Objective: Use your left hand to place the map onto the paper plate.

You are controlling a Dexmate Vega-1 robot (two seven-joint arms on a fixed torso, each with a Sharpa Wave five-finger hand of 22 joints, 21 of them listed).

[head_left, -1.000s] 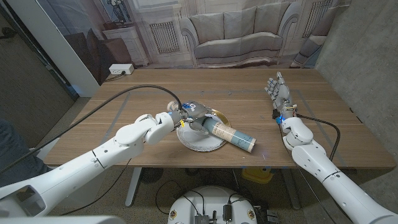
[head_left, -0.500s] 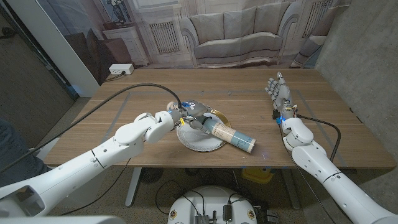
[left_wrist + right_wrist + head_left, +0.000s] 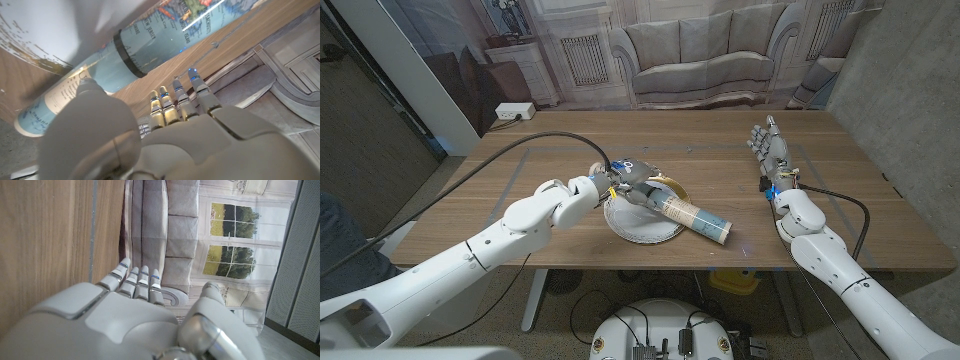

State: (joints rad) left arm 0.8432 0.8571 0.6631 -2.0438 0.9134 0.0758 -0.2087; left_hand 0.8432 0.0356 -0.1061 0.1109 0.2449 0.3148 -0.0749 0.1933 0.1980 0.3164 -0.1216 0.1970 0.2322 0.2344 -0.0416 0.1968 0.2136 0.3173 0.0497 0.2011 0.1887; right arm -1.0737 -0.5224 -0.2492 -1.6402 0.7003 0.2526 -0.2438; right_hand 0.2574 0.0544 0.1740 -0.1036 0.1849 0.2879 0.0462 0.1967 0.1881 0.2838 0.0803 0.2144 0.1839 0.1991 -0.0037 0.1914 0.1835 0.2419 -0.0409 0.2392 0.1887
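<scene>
Rolled map [image 3: 688, 212]: pale blue tube with a dark band around it, lying slantwise across the paper plate [image 3: 638, 226]. One end rests over the plate near the left hand; the other end juts past the plate's rim onto the wooden table [image 3: 570, 160], toward the robot's right. In the left wrist view the map [image 3: 150, 47] shows printed lettering and the dark band, with the plate's white surface [image 3: 35, 30] under it.

Paper plate: white, round, lying flat near the middle of the table, partly covered by the map and the left hand. A yellowish rim of something round [image 3: 672, 187] shows just behind it; what it is cannot be told.

Left hand [image 3: 632, 180]: over the plate's far edge, at the map's far end. Its fingers [image 3: 176, 100] are extended and a little apart beside the tube, and the thumb lies against the map's side. It is not grasping the map.

Right hand [image 3: 769, 150]: well apart from the plate, near the table's right edge, held level, pointing forward, with fingers [image 3: 135, 282] straight, slightly spread, and holding nothing.

Black cable [image 3: 500, 165]: arcs over the table to the left wrist.
</scene>
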